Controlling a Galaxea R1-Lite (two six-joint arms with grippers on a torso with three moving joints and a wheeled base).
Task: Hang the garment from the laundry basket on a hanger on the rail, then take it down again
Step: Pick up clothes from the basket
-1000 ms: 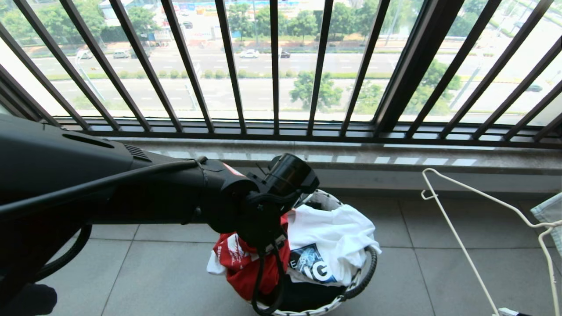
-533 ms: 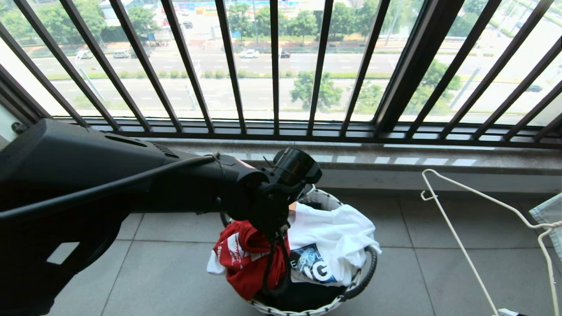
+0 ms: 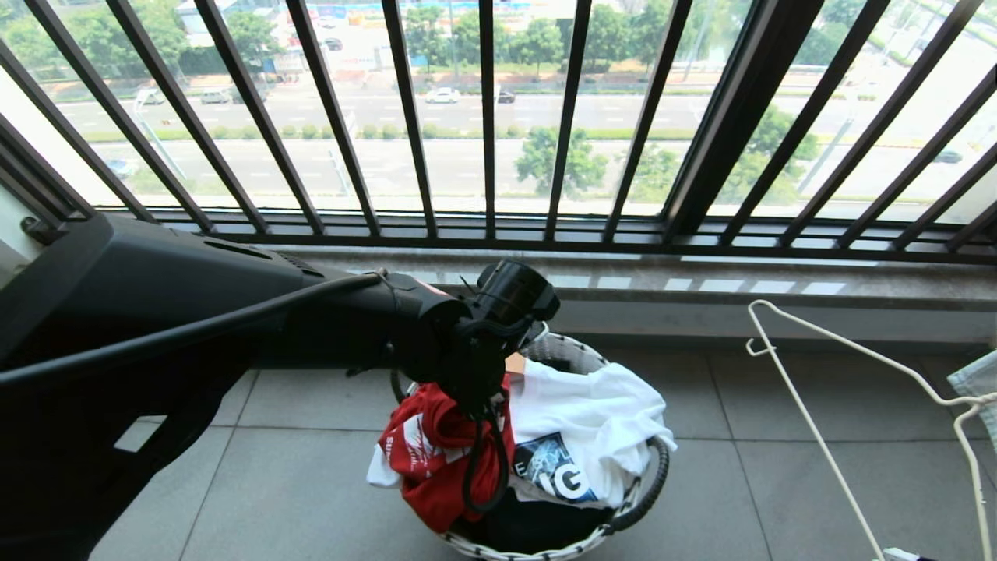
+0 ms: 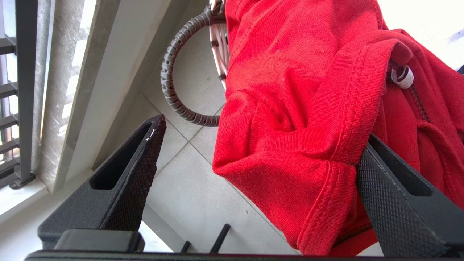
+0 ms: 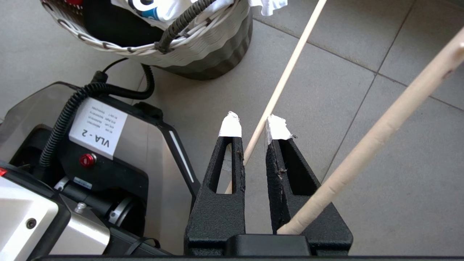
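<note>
The garment (image 3: 436, 460), a red T-shirt, is lying bunched over the left rim of the laundry basket (image 3: 545, 549), spilling partly over its edge toward the floor, beside a white printed shirt (image 3: 592, 421) heaped on the right. It is looking soft, light and floppy, so it is likely going to drape and stretch wherever it is lifted; a pinch on a thick fold or on the stitched hem seen in the left wrist view should be holding better than a single thin layer, and it may be dragging the neighbouring shirt along if the two are tangled.

The left pincer (image 4: 253, 181) is reaching down from the left over the basket with its jaws standing wide open, one fingertip (image 4: 380, 174) pressing into a red fold while the other (image 4: 145, 152) is hanging over the tiles. The right pincer (image 5: 253, 127) is sitting well above the floor on the right, closed on the hanger (image 3: 826, 436), whose thin white wire is passing between its fingers.

The basket is standing on a floor (image 3: 296, 483) of grey tiles, near a stone sill (image 3: 701, 280) under a dark barred window railing (image 3: 487, 117) that is looking out over a road and trees. The rail is not showing in any view
</note>
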